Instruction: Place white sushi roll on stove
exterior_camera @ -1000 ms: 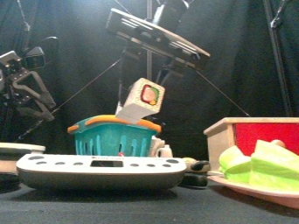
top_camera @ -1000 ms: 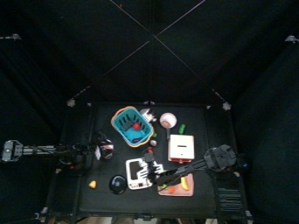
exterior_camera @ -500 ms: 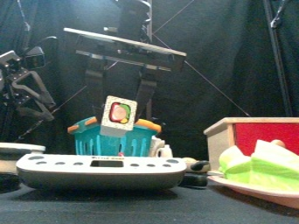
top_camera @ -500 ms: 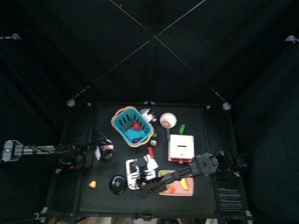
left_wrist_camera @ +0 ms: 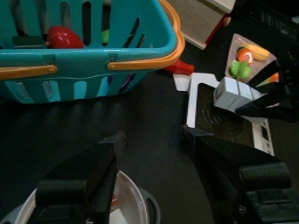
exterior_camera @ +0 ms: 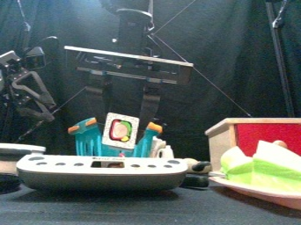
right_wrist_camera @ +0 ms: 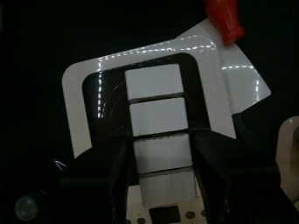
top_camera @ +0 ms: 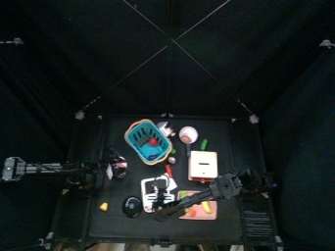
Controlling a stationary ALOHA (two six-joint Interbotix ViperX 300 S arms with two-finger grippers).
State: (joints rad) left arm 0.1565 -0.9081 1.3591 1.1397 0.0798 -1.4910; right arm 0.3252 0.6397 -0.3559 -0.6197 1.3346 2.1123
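Front view first: the right gripper (exterior_camera: 121,123) hangs at a slant over the stove (exterior_camera: 104,170), its two black fingers (exterior_camera: 97,92) spread to the width of the white sushi roll (exterior_camera: 120,130) and pinching it between them. The roll is a white rounded block, its cut face showing a pink, green and orange filling, and it sits just above the stove top, apart from it as far as this view tells. Below the fingertips the stove is a smooth white plastic slab with rounded ends and a row of dark knobs along its front. Just behind the fingers stands a teal basket (exterior_camera: 115,141) with orange handles. Off to the side of the fingers, a pale green wedge (exterior_camera: 268,165) lies on a pink tray (exterior_camera: 261,195), with a cream box with a red face (exterior_camera: 261,135) behind it.

From above, the right arm reaches in across the black table (top_camera: 98,147). The left gripper (left_wrist_camera: 158,162) hangs above the table beside the basket, fingers apart, nothing between them. Black curtains close the pen all round.
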